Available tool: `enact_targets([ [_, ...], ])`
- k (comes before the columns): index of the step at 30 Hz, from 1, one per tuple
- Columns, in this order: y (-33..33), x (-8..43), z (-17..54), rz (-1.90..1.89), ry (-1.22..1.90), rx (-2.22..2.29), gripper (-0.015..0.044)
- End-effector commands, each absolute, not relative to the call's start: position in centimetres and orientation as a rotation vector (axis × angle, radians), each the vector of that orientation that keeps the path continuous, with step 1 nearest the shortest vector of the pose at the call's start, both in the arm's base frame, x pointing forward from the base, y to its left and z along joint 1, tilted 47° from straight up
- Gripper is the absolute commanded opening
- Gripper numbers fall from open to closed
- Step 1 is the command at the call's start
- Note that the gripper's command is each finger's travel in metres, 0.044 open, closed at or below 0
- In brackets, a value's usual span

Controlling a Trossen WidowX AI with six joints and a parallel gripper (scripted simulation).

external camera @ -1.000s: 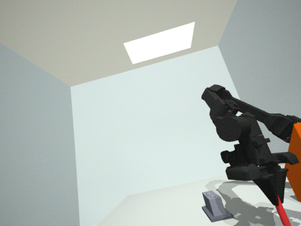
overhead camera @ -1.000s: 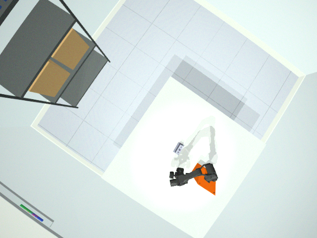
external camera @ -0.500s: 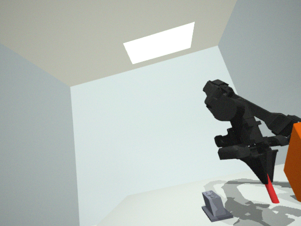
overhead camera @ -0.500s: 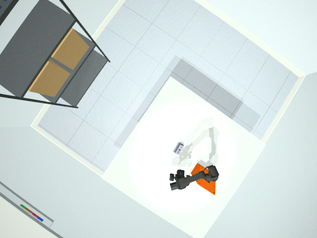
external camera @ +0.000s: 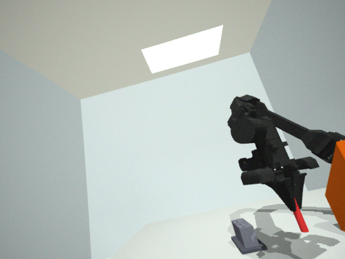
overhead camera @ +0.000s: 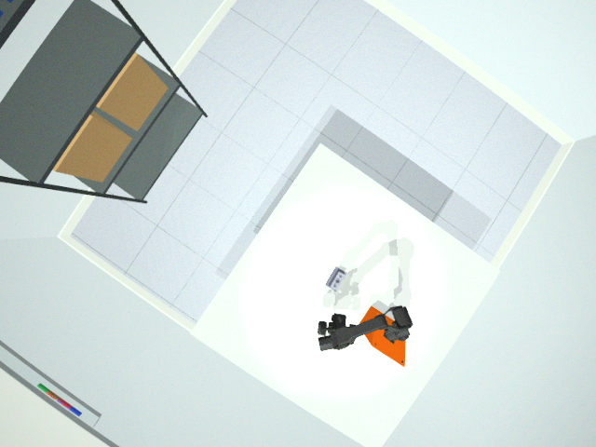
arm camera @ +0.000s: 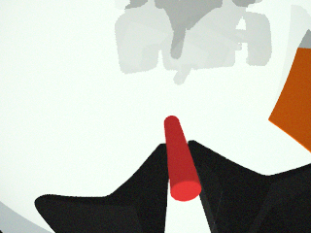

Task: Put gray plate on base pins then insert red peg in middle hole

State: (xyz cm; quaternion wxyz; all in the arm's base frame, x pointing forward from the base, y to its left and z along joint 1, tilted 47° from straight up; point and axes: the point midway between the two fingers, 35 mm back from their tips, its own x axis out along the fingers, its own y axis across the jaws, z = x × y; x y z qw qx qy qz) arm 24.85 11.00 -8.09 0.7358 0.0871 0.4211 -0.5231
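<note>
The claw (external camera: 297, 209) (arm camera: 177, 148) pinches the red peg (external camera: 301, 220) (arm camera: 181, 155) between its fingertips, the peg tilted and its lower end sticking out above the table (overhead camera: 269, 298) (external camera: 167, 237) (arm camera: 87, 97). The gray block (overhead camera: 336, 278) (external camera: 245, 235) stands on the table, apart from the peg; whether the plate lies flat on its pins, I cannot tell

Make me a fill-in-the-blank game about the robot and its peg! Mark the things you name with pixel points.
1. The robot's gripper (external camera: 297, 209) (arm camera: 177, 148) is squeezing the ____ peg.
2. The slanted block by the robot arm (overhead camera: 358, 330) (external camera: 289, 125) is colored ____.
3. The peg is not in the middle hole yet; it is between the gripper's two ____.
4. In the top view, two tan boxes sit on the ____.

Missing words: red; orange; fingers; shelf
</note>
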Motion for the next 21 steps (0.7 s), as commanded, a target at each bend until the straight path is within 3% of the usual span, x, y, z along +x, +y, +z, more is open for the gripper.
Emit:
enact_targets([
  [1, 10.8, 25.6, -7.4, -1.148, 0.923, 0.206, 0.0000],
  [21, 8.4, 29.3, -4.0, -1.138, 0.926, 0.215, 0.0000],
])
